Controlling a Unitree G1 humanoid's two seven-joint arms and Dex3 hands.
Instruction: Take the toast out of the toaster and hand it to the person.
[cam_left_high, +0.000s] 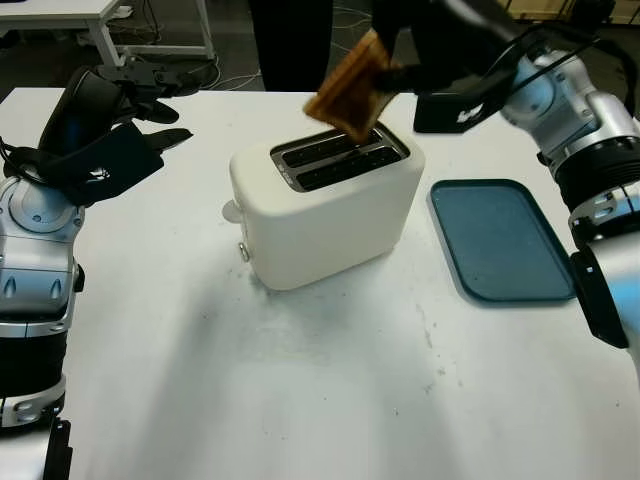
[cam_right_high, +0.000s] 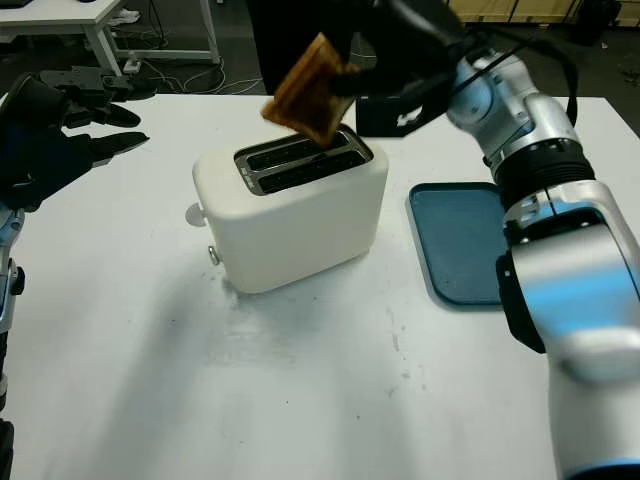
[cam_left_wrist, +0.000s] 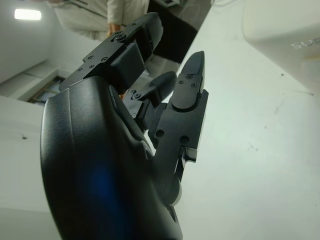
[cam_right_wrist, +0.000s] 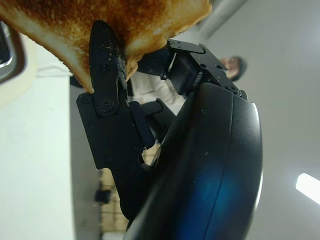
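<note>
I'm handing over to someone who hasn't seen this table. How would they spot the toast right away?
Find the cream toaster in the middle of the white table. Just above its slots, the right hand holds the toast tilted in the air. It is the one browned square slice; the teal tray beside the toaster lies flat.

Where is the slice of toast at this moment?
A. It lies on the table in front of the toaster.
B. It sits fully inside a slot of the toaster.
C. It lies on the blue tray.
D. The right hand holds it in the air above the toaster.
D: the right hand grips the toast, which hangs tilted above the slots of the white toaster, clear of the blue tray.
</note>
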